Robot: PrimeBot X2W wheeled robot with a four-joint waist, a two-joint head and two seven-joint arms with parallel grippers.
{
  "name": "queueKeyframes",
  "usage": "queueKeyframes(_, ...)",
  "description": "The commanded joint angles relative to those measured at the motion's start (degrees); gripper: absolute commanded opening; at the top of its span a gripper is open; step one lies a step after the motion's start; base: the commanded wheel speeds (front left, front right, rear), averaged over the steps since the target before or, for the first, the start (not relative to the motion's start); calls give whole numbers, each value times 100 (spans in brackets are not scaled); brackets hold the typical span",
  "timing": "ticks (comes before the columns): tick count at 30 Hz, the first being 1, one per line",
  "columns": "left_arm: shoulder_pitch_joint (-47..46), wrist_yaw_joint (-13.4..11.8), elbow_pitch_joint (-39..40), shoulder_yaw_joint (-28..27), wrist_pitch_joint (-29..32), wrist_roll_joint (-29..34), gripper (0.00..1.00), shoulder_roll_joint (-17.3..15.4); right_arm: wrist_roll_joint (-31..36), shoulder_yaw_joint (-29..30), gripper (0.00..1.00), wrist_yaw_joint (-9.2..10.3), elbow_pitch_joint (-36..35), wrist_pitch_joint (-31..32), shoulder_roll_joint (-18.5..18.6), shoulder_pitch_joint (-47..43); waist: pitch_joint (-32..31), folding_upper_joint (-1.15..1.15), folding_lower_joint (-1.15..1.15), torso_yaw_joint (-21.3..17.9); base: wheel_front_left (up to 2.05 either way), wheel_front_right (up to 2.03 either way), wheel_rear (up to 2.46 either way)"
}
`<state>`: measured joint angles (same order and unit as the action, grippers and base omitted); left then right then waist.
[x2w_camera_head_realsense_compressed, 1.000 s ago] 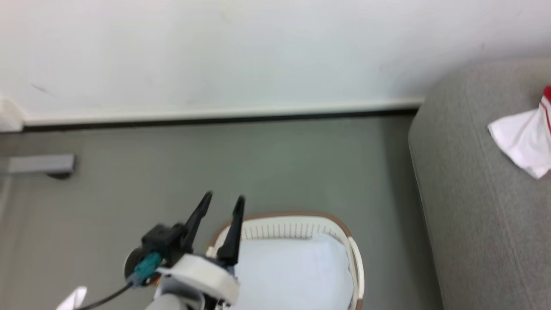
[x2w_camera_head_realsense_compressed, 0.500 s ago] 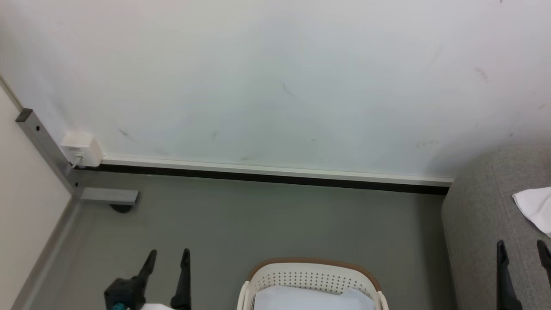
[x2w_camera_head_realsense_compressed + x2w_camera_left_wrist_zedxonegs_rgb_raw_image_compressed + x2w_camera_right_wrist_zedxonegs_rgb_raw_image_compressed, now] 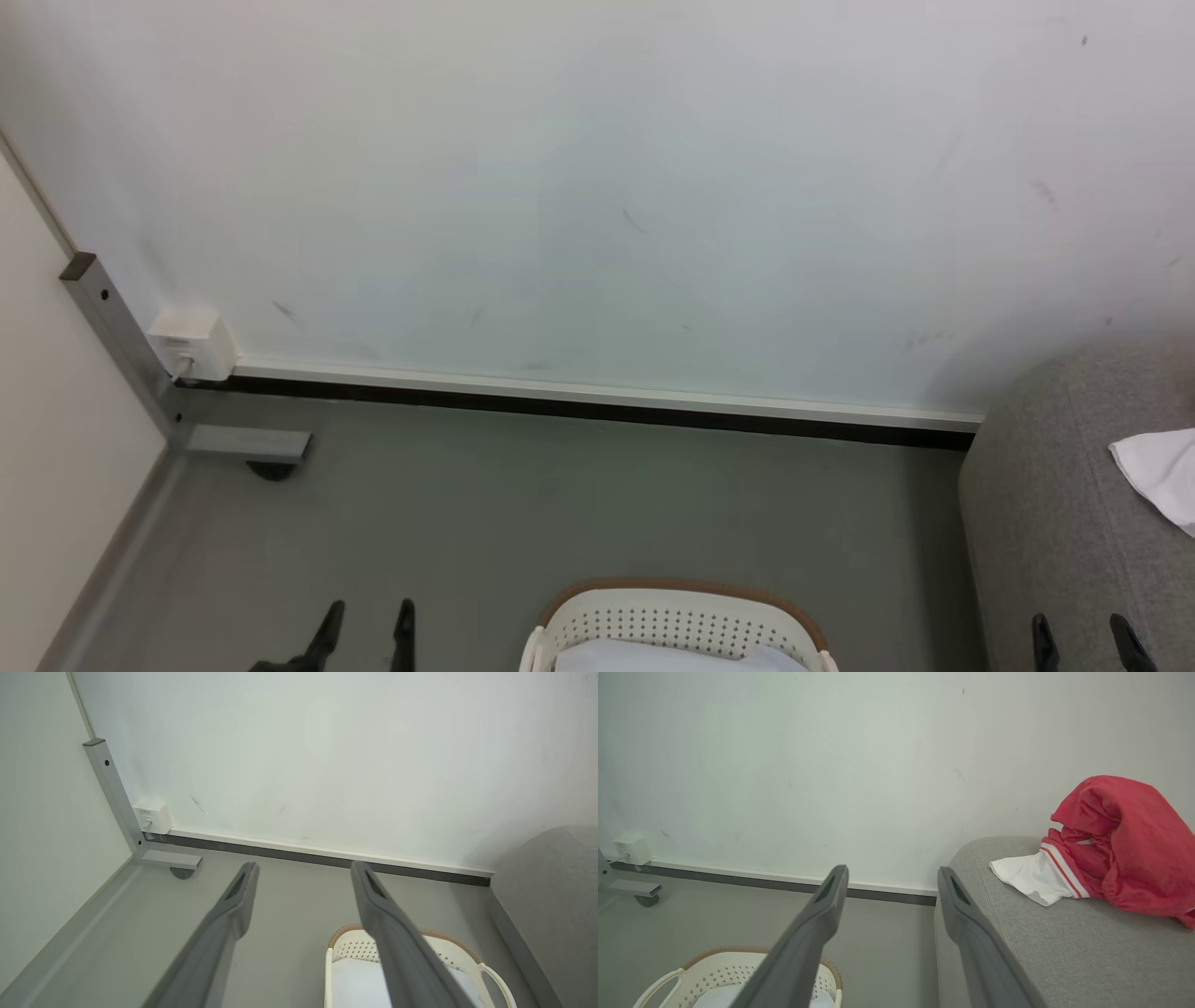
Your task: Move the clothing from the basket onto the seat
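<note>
nearest, both grippers hang empty. the left gripper (image 3: 371, 618) has its two dark fingers spread apart over the grey floor (image 3: 597, 504), to the left of the basket. the right gripper (image 3: 1077, 627) is spread just as wide, with nothing between its fingers, and sits low over the near edge of the seat.

between the two arms stands the white perforated laundry basket (image 3: 681, 590) with its tan rim. what shows of its inside is a plain pale bluish-white fabric (image 3: 653, 659); no red is visible in it.

further on and to the right is the light grey sofa seat (image 3: 1064, 947). the red garment (image 3: 1125, 830) lies bunched on top of it, ahead and to the right of the right gripper and well apart from the left one. the heap runs along the cushion. its white panel (image 3: 1029, 877) and striped trim point toward the sofa's rounded end and toward the gripper, while the red bulk is further away.

the right arm is plainly the nearer one. the transfer looks done, so any next move is more likely a retreat than a reach.

beyond everything is the pale wall (image 3: 597, 187) with its dark skirting.
</note>
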<state>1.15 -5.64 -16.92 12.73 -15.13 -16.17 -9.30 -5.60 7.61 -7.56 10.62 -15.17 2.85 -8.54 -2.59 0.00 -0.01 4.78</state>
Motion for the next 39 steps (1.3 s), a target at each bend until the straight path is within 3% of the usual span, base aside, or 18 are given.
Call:
queueKeyframes(1,68,67,12,-53,-2,75,100,30,35,12,100,15,16,4,10,-69,-6,0,1,-16,0,0,0)
queueKeyframes(15,147,708,-38,-507,-2,595,100,425,-29,49,100,15,75,4,9,1,-1,0,1,-157,0,0,0)
queueKeyframes(30,111,960,-98,-673,-2,854,100,583,-89,80,100,15,169,4,9,59,8,0,1,-201,0,0,0)
queueKeyframes(31,75,971,-93,-657,0,813,0,588,-64,59,0,0,153,0,0,21,7,0,1,-204,0,0,0)
queueKeyframes(36,151,971,-332,-642,15,796,0,625,-78,39,0,0,385,10,-76,-1,5,0,1,-206,0,0,0)
queueKeyframes(39,85,985,-337,-725,131,451,0,625,-426,75,0,0,426,137,-72,102,11,0,1,-212,0,0,0)
